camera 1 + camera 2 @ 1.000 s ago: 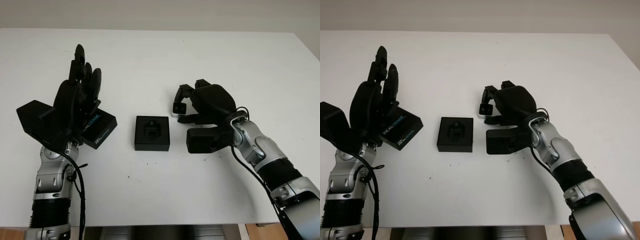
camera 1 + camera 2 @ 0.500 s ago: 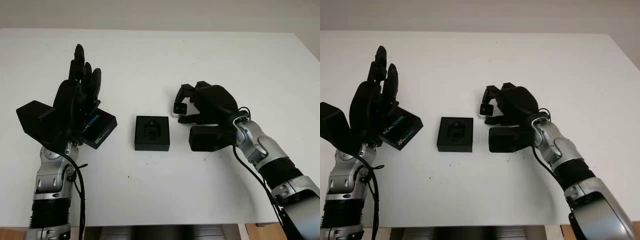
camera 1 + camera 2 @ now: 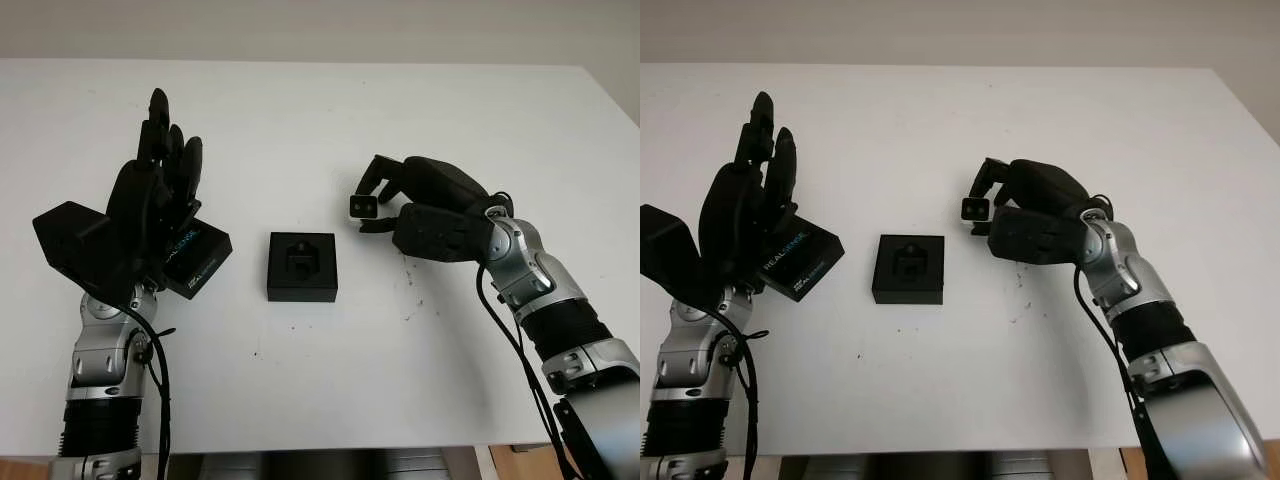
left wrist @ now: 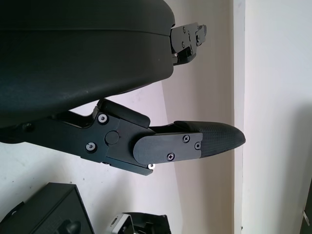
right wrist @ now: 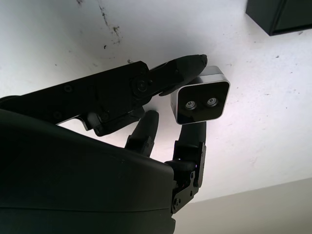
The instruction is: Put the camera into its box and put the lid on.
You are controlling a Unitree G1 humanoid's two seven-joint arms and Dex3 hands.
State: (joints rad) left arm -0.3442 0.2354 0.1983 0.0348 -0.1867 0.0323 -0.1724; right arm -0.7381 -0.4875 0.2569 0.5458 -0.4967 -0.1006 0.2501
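A small silver-and-black camera (image 3: 362, 206) is pinched between the fingers (image 5: 185, 68) of my right hand (image 3: 378, 200), which is shut on it and holds it just above the table, lenses showing (image 5: 201, 101). It hangs to the right of the open black box (image 3: 303, 266), which sits at the table's middle with its moulded insert facing up. The black lid (image 3: 198, 256) with blue lettering lies flat to the left of the box, partly behind my left hand (image 3: 170, 140). That hand is open and raised above the lid's left part.
The white table (image 3: 320, 380) has a few dark specks (image 3: 410, 292) to the right of the box. Its right edge (image 3: 612, 105) runs along the far right, and its front edge lies near the arms' bases.
My right hand has moved the camera a little, turning and drawing back to the right. The left hand, lid and box have stayed put.
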